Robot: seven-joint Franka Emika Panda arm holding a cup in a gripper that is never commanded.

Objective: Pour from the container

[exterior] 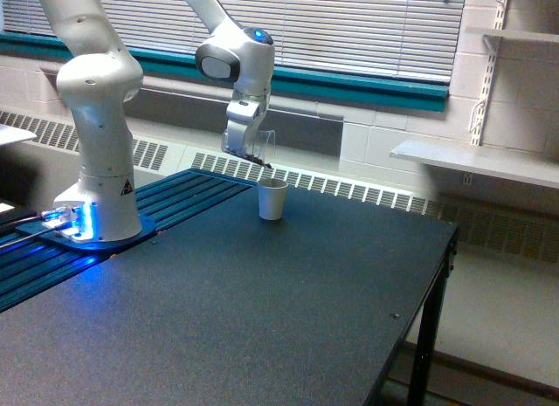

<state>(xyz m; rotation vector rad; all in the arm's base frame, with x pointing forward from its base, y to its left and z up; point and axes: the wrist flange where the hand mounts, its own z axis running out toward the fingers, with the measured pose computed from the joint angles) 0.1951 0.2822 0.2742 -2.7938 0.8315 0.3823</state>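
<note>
Exterior view. The gripper [247, 153] is closed around the container [262, 147], a small clear cup held tilted in the air, its mouth lowered toward the exterior view's right. A little dark material shows at its lower lip, just above a white paper cup [272, 199] standing upright on the dark table [262, 310], apart from it

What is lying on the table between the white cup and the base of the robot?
Nothing: in the exterior view, the dark table is bare between the white cup and the robot base.
</note>
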